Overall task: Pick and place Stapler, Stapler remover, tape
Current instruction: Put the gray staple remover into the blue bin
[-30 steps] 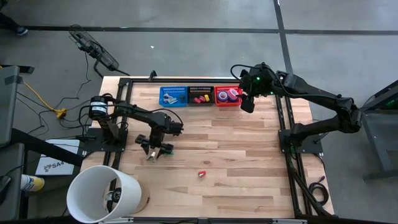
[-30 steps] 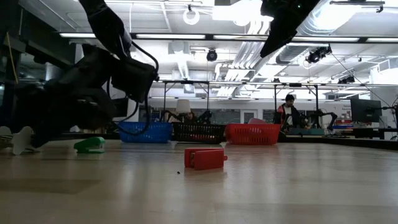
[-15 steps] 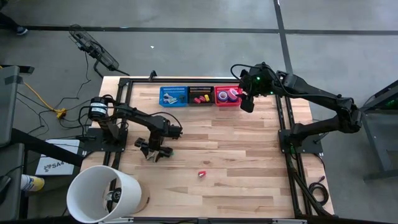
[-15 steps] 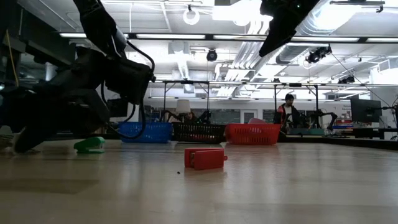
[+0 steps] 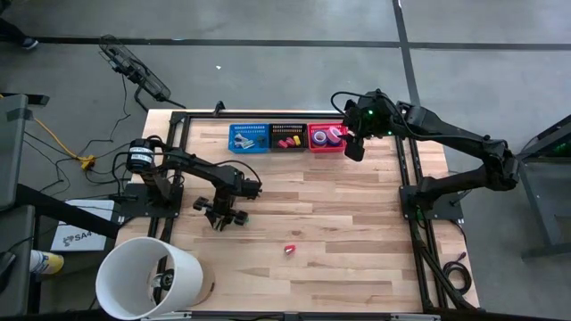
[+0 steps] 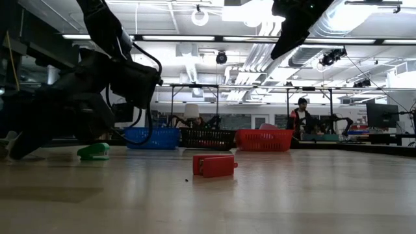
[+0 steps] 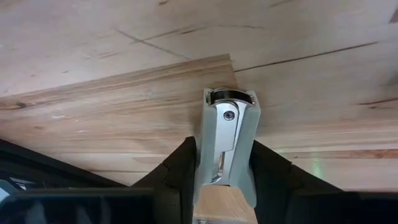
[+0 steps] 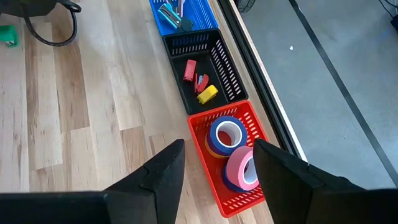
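The left gripper (image 5: pixel 220 214) reaches down to the table (image 5: pixel 357 241) at left of centre, fingers closed on the grey stapler (image 7: pixel 225 140) remover. The right gripper (image 5: pixel 354 147) hovers half-open, empty, over the red basket (image 8: pixel 217 168) holding tape (image 8: pixel 225 134), upper right.

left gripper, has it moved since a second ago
Yes. In the high view the left gripper has shifted slightly away from the blue basket, now closing around the stapler remover.

My wooden table (image 5: pixel 339 232) carries three baskets in a row at the upper middle of the high view: blue (image 5: pixel 249 138), black (image 5: pixel 287 137), red (image 5: pixel 325 138). A small red piece (image 5: pixel 290 250) lies lower centre; a green stapler (image 6: pixel 94 151) sits left.
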### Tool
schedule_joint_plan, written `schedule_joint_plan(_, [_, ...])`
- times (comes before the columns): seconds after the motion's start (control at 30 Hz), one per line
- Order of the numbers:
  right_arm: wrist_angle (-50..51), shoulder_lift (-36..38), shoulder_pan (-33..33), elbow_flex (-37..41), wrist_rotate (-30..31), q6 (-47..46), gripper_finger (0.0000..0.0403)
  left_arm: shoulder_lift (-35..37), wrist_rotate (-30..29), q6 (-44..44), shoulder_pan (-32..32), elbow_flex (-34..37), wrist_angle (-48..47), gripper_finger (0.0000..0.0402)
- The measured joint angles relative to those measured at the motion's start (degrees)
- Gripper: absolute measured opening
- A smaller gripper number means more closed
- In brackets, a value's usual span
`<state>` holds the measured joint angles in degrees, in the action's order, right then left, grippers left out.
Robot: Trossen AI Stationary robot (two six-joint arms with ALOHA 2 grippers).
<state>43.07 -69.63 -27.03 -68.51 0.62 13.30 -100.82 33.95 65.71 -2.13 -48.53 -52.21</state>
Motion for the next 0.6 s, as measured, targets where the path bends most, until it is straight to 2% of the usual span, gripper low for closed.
schedule_joint_plan(0.1, [0.0,0.0,0.0,0.0,0.0,0.0,0.0181,0.0,-0.5,-0.2,0.0,-0.2,-0.2,0.0105])
schedule_joint_plan(0.37, [0.0,0.0,0.0,0.0,0.0,0.1,0.0181,0.9,-8.3,-2.7,-0.2,-4.8,-2.0,0.0107])
schedule_joint_plan(0.6, [0.0,0.0,0.0,0.0,0.0,0.2,0.0181,1.1,-13.9,-5.0,-3.5,-10.2,-1.4,0.0108])
